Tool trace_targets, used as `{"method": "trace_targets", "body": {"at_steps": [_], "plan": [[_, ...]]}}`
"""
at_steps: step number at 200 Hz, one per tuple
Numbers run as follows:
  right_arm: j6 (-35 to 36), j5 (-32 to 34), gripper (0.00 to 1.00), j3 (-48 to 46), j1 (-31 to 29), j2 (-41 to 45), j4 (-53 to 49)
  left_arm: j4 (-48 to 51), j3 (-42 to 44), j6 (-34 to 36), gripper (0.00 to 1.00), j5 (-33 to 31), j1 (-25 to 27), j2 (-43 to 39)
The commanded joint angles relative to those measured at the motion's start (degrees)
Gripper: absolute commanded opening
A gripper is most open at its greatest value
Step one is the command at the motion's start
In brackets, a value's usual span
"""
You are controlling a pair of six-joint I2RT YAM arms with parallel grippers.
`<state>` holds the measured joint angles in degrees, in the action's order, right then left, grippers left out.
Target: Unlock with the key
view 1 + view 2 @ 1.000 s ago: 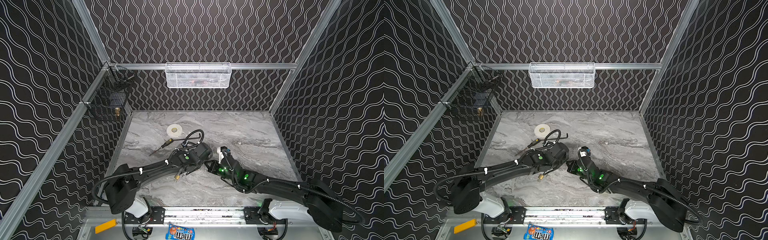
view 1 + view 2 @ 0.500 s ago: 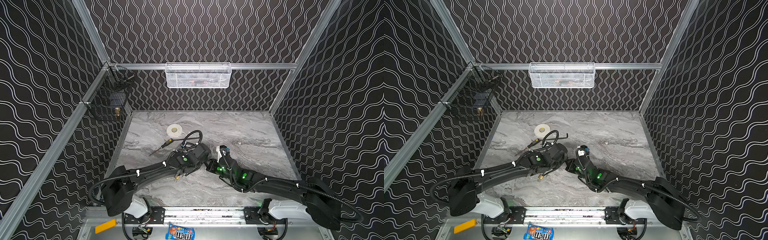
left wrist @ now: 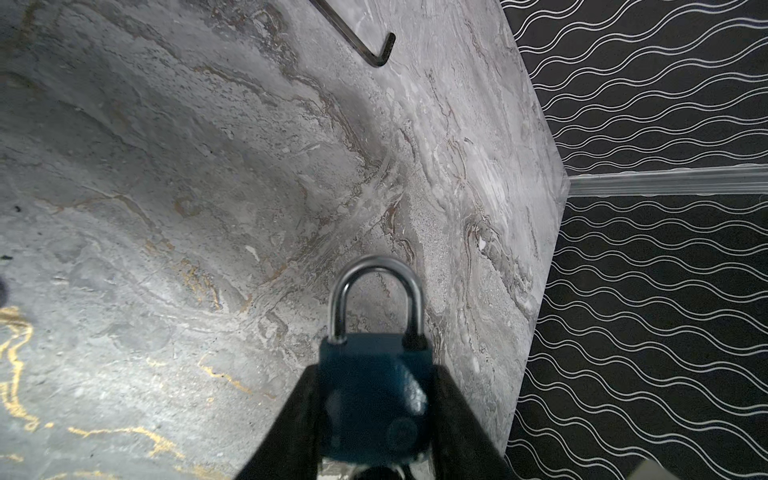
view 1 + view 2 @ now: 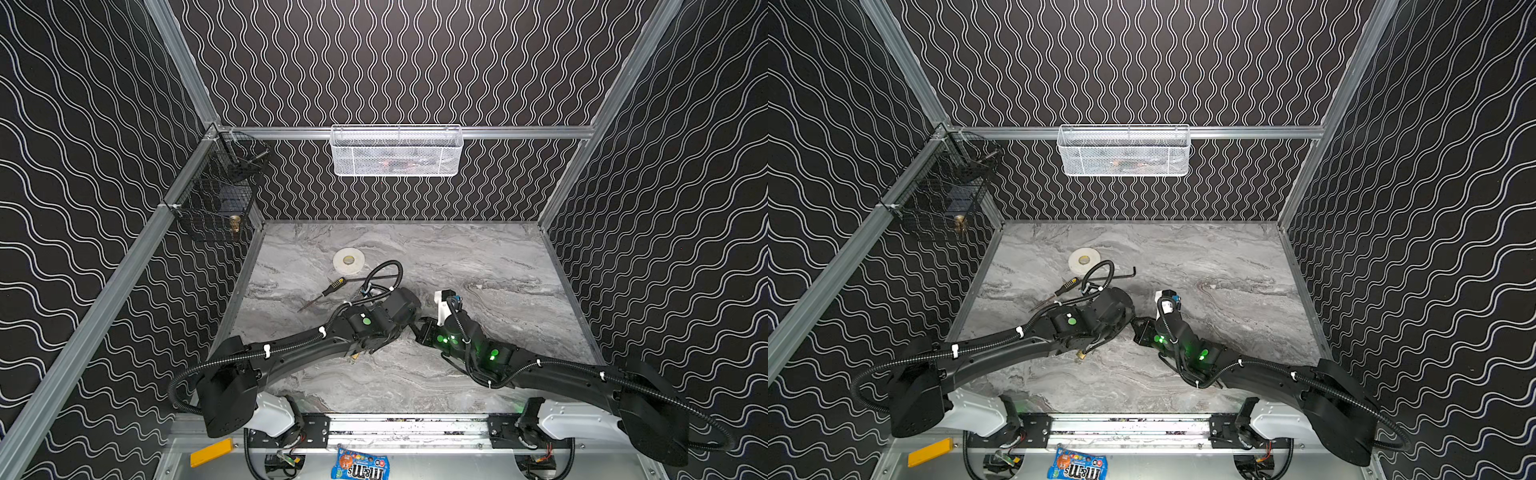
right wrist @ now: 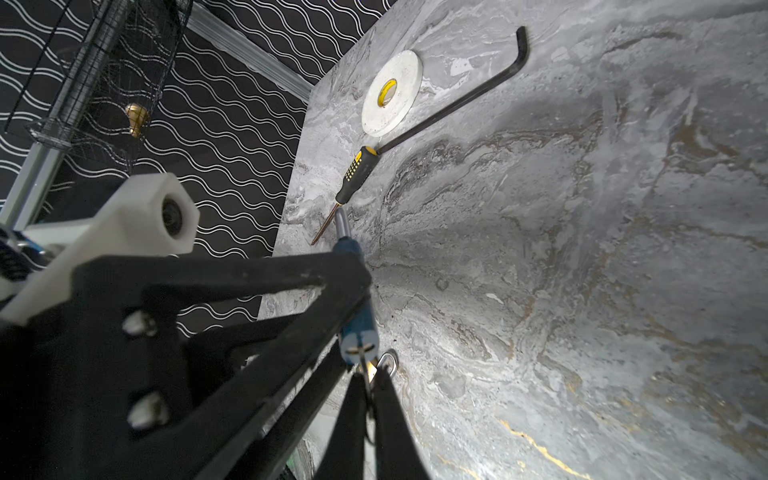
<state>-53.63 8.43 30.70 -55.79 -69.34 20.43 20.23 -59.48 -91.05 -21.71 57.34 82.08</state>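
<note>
Overhead stereo; wrist close-ups on padlock

The round metal padlock is dark blue with a silver shackle; the small metal key looks silvery. The flat tabletop is grey marble-patterned with white, brown and gold veins. The 3 walls are black with paired white wavy lines. The far mesh basket is white, the left wire basket black. The flat tape roll is white with a yellow core; the slim screwdriver has a black handle with yellow marks. The near candy packet is blue.
</note>
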Motion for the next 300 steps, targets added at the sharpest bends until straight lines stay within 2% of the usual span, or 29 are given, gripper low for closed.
{"method": "trace_targets", "body": {"at_steps": [1,37,57,104,137,241,300], "plan": [[2.98,-2.21,0.17,-0.62,-0.1,0.69,3.5,-1.42,0.9,0.32,0.0,-4.31,-0.02,-0.9],[4.13,-3.59,0.27,-0.8,-0.09,2.8,2.06,-2.56,2.74,-0.43,0.0,-7.04,-0.12,-2.64],[0.39,-3.47,0.27,-0.72,0.41,3.02,2.11,-3.83,3.58,-0.6,0.0,-7.38,-0.12,-3.36],[-2.95,-4.22,0.26,2.72,1.03,0.92,-0.43,-3.42,2.9,-0.14,0.0,-6.51,-0.12,-3.42],[-3.92,-4.16,0.2,4.13,1.62,-0.44,-2.19,-4.1,3.41,-0.54,0.0,-6.23,-0.12,-3.85],[-3.41,-5.01,0.14,4.9,2.51,-3.59,0.83,-5.8,4.19,-0.58,0.0,-5.73,-0.12,-4.68],[-3.66,-5.95,0.02,5.37,3.18,-4.49,1.11,-6.56,4.54,-0.75,0.0,-4.81,-0.21,-5.39]]}}
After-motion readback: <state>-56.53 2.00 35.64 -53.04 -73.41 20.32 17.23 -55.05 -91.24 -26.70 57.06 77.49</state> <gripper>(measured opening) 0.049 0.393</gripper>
